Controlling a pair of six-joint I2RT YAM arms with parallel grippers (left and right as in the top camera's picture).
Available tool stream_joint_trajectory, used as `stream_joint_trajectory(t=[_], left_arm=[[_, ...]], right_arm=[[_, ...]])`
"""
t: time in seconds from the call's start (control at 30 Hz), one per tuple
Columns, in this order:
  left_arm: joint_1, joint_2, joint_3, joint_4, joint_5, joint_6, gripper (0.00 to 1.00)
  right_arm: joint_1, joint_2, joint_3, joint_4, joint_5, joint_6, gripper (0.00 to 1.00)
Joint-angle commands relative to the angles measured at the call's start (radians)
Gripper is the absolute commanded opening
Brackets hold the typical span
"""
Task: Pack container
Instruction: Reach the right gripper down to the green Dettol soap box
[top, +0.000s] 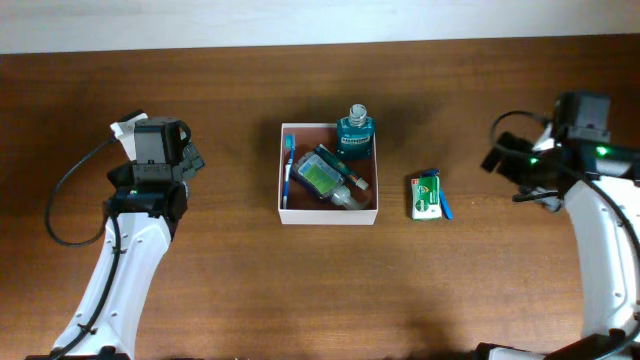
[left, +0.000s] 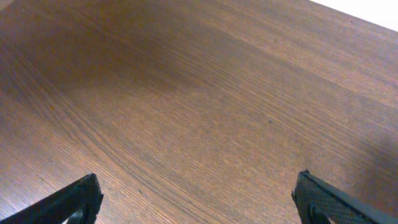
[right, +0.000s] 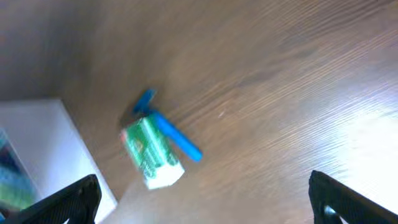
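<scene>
The container (top: 328, 214), a square shallow white box with a reddish-brown inside, sits mid-table. It holds a teal bottle (top: 355, 132) at its far right corner, a green-labelled bottle (top: 324, 176) lying flat, and a blue toothbrush (top: 289, 165) along its left wall. A green and white pack (top: 426, 196) with a blue stick (top: 445, 206) beside it lies on the table right of the box; both show in the right wrist view (right: 151, 151). My left gripper (left: 196, 202) is open and empty over bare wood at the left. My right gripper (right: 205, 199) is open and empty, right of the pack.
The container's white wall (right: 43, 149) fills the lower left of the right wrist view. The brown wooden table (top: 230, 290) ends at a pale wall along the far edge (top: 300, 20). Black cables hang by both arms.
</scene>
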Motion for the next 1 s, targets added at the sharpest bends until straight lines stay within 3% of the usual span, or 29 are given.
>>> stream_joint_trajectory(t=[0.0, 0.17, 0.37, 0.5, 0.97], left_arm=[[0.004, -0.015, 0.004, -0.001, -0.014, 0.012, 0.99], [0.004, -0.015, 0.004, -0.001, -0.014, 0.012, 0.99], [0.004, -0.015, 0.004, -0.001, -0.014, 0.012, 0.99], [0.004, -0.015, 0.004, -0.001, -0.014, 0.012, 0.99], [0.004, -0.015, 0.004, -0.001, -0.014, 0.012, 0.99]], right_arm=[[0.12, 0.041, -0.031, -0.014, -0.027, -0.01, 0.99], [0.361, 0.138, -0.047, -0.008, 0.171, -0.074, 0.99], [0.498, 0.202, -0.049, 0.076, 0.338, -0.074, 0.99], [0.494, 0.245, -0.051, 0.087, 0.439, -0.062, 0.99], [0.471, 0.391, -0.053, 0.16, 0.344, -0.097, 0.96]])
